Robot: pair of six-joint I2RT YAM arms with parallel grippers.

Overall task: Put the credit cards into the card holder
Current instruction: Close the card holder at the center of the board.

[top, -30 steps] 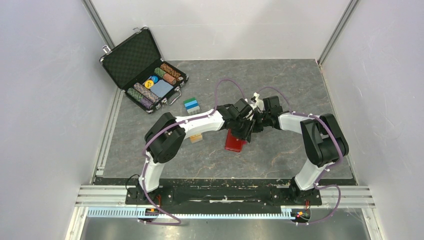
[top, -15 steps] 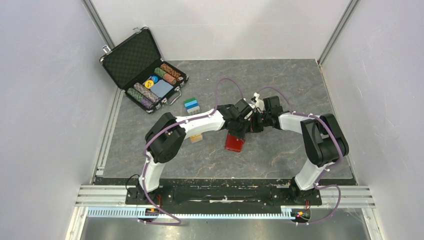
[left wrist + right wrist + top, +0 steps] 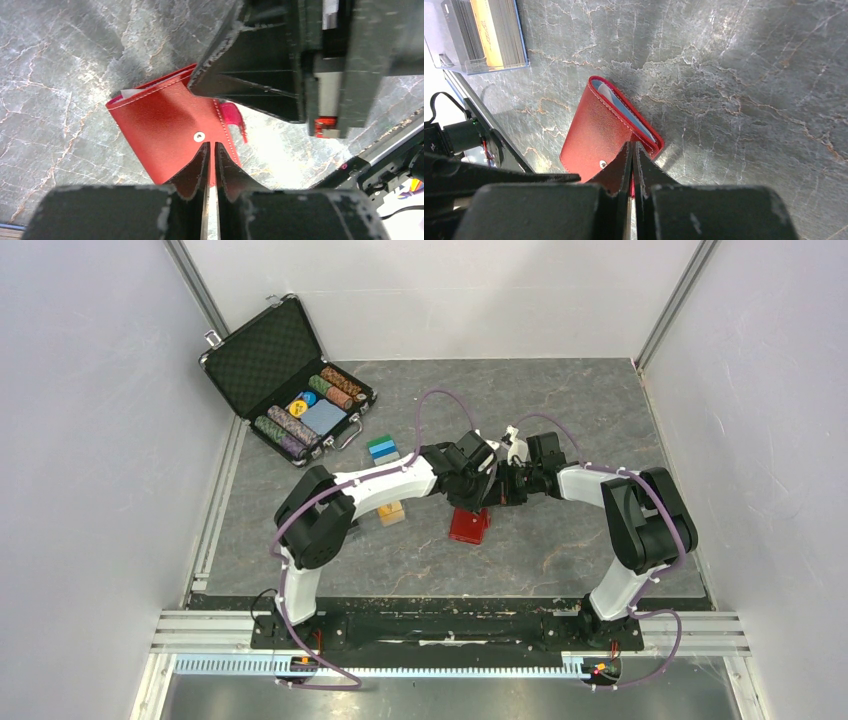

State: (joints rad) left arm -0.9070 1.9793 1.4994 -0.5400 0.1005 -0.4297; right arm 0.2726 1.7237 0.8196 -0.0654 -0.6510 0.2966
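Note:
The red card holder (image 3: 469,526) lies folded shut on the table, snap (image 3: 199,136) facing up. In the right wrist view the card holder (image 3: 599,132) shows pale blue card edges (image 3: 630,114) between its flaps. My left gripper (image 3: 210,146) is shut, its tips just over the holder's near edge beside the snap. My right gripper (image 3: 632,146) is shut too, its tips over the holder's corner. I cannot tell whether either one touches it. More credit cards, one orange-gold, stand in a clear box (image 3: 486,31). From above, both grippers (image 3: 468,478) (image 3: 503,487) meet over the holder.
An open black chip case (image 3: 288,375) with striped chips stands at the far left. A green-and-blue box (image 3: 382,451) sits just beyond the left forearm. The clear card box (image 3: 391,514) is beside the left forearm. The right gripper's body (image 3: 280,60) fills the left wrist view's top.
My left wrist has drawn back toward the far side and its elbow has swung left. The card holder now lies more exposed. The right arm has hardly moved.

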